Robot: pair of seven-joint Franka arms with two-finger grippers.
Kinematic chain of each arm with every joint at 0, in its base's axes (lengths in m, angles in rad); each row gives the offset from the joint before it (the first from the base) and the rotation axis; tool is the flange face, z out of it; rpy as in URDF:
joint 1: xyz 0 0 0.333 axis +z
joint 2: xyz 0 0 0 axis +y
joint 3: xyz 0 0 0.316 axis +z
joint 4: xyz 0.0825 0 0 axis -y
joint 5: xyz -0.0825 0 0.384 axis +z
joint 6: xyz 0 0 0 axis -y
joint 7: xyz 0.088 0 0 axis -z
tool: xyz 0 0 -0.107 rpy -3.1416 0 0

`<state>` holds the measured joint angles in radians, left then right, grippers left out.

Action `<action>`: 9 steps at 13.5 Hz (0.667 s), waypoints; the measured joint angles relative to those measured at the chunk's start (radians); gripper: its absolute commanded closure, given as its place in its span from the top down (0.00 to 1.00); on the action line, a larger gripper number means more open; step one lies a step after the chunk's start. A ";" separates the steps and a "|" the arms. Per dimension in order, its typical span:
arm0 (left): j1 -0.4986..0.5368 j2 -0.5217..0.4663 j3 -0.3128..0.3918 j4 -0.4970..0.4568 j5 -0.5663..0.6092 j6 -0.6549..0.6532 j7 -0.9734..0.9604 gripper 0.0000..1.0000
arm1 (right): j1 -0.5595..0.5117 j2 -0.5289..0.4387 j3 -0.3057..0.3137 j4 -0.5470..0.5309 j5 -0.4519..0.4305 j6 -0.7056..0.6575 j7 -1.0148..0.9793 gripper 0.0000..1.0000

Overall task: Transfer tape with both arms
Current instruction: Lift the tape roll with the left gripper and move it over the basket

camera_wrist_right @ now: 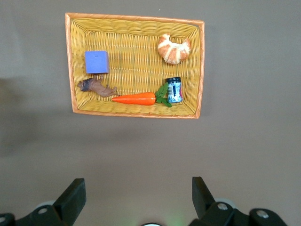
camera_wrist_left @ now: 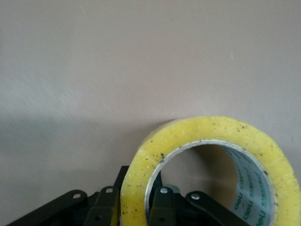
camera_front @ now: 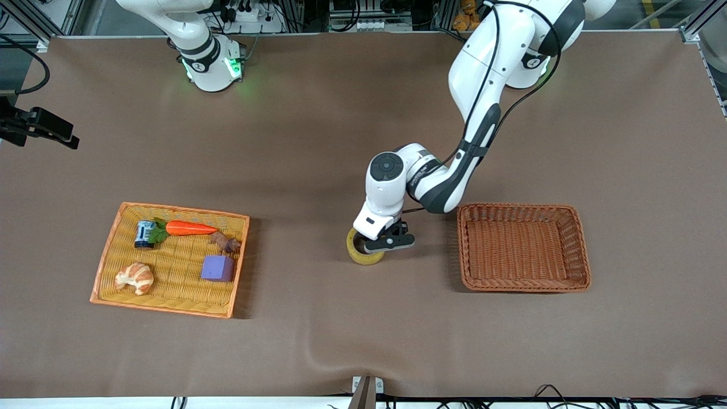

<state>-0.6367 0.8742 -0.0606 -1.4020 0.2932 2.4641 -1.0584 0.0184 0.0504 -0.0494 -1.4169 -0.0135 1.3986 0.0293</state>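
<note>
Yellowish tape (camera_front: 363, 250) roll: on brown table (camera_front: 341, 113) between yellow basket (camera_front: 108, 267) and orange-brown basket (camera_front: 579, 250), lying flat. Left gripper (camera_front: 379, 243): down at roll, fingers (camera_wrist_left: 162, 207) clenched on its wall, one inside core, one outside. Right gripper (camera_wrist_right: 138, 195): up over table nr yellow basket, jaws spread wide, nothing held, arm waiting. Yellow basket contents: carrot (camera_front: 190, 228), croissant (camera_front: 135, 277), purple cube (camera_front: 217, 268), can (camera_front: 144, 233).

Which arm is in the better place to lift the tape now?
The left. Its left gripper has its jaws shut on the tape's wall on the table, while the right gripper waits open, high above the yellow basket.
</note>
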 measured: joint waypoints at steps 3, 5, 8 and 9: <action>0.080 -0.134 0.001 -0.044 0.000 -0.053 0.053 0.00 | -0.001 0.000 0.000 0.001 0.000 0.000 0.000 1.00; 0.150 -0.252 0.000 -0.142 0.000 -0.073 0.132 0.00 | -0.002 0.000 0.000 0.001 0.000 0.000 0.000 1.00; 0.284 -0.376 -0.014 -0.300 -0.003 -0.076 0.273 0.00 | -0.006 0.000 0.000 0.001 0.000 0.000 0.000 1.00; 0.339 -0.387 -0.038 -0.335 -0.018 -0.075 0.290 0.00 | -0.006 0.000 0.000 0.001 0.000 0.003 0.000 1.00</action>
<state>-0.2979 0.4873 -0.0989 -1.7372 0.2752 2.3890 -0.7685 0.0125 0.0503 -0.0491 -1.4155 -0.0135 1.4020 0.0293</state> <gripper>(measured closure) 0.775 0.000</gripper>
